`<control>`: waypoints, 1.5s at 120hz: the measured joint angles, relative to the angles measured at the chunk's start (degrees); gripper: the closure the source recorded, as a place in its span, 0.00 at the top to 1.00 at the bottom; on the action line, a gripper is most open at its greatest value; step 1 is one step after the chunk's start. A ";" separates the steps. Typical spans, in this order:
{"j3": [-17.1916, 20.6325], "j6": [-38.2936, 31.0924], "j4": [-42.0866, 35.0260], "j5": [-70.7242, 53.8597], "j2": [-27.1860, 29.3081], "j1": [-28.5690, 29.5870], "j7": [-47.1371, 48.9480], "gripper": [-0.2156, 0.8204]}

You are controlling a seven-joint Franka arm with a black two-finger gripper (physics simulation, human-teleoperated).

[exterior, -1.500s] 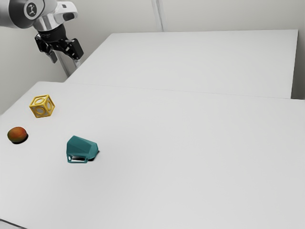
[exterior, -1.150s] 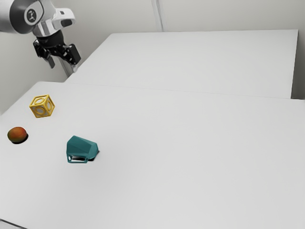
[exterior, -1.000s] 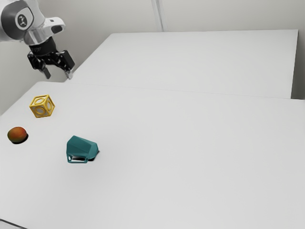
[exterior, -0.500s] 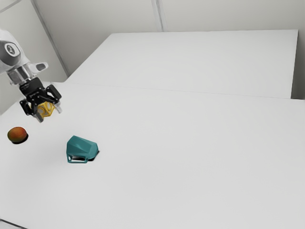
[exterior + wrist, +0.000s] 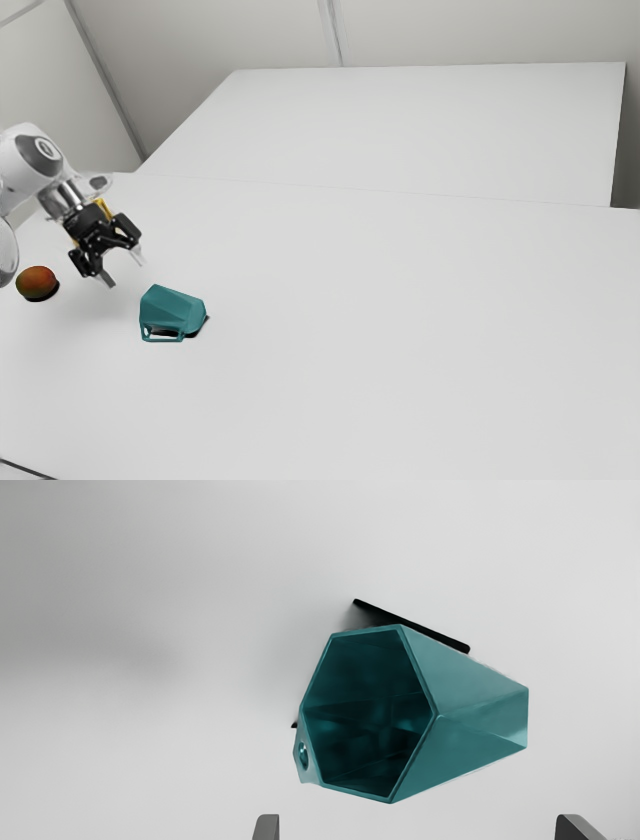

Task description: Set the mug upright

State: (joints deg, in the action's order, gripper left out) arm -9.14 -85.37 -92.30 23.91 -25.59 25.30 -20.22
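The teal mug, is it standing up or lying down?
Lying down. In the wrist view the mug shows its open mouth sideways, and in the exterior view its side rests along the table.

Yel. cube (image 5: 103, 207) is mostly hidden behind gripper (image 5: 125, 273), ext. view.

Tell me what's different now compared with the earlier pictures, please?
The gripper has come down from high in the exterior view's upper left and is now much nearer the mug. Nothing was taken hold of or let go: its fingers stand open. The mug still lies on its side, and the reddish fruit hasn't moved. The yellow cube is now partly hidden behind the gripper.
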 joint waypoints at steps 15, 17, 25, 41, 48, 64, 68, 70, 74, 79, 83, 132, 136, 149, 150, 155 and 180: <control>0.00 -0.69 0.16 3.10 -1.78 0.01 -2.17 0.79; 0.00 -0.75 0.11 3.48 -1.99 0.01 -2.42 0.79; 0.00 -0.95 -0.31 4.90 -2.48 0.01 -3.29 0.79; 0.04 -0.98 -2.61 7.12 -2.81 0.02 -4.32 0.79; 0.07 -0.93 -3.42 7.84 -2.90 0.01 -4.52 0.79; 0.31 -0.79 -4.96 9.29 -3.13 0.00 -4.58 0.79; 0.43 -0.78 -5.10 9.77 -3.43 -0.03 -4.52 0.79; 0.48 -0.77 -5.14 9.98 -3.59 -0.06 -4.49 0.79; 0.58 -0.77 -5.19 10.41 -3.91 -0.12 -4.42 0.79; 0.64 -0.78 -5.24 10.85 -4.26 -0.26 -4.35 0.79; 0.67 -0.81 -5.26 11.22 -4.46 -0.34 -4.29 0.79; 1.74 -1.15 -4.59 11.86 -4.66 -0.60 -3.21 0.19; 2.11 -1.23 -4.54 11.81 -4.59 -0.60 -3.09 0.17; 3.05 -1.39 -3.94 11.78 -4.42 -0.61 -2.64 0.13; 3.14 -1.39 -3.88 11.79 -4.37 -0.60 -2.59 0.13; 3.61 -1.38 -3.67 11.82 -4.18 -0.60 -2.34 0.10; 4.12 -1.67 -3.53 11.06 -2.32 -1.97 -1.09 0.07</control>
State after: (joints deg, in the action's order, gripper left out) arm -5.02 -87.03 -95.83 34.97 -27.91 23.32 -21.31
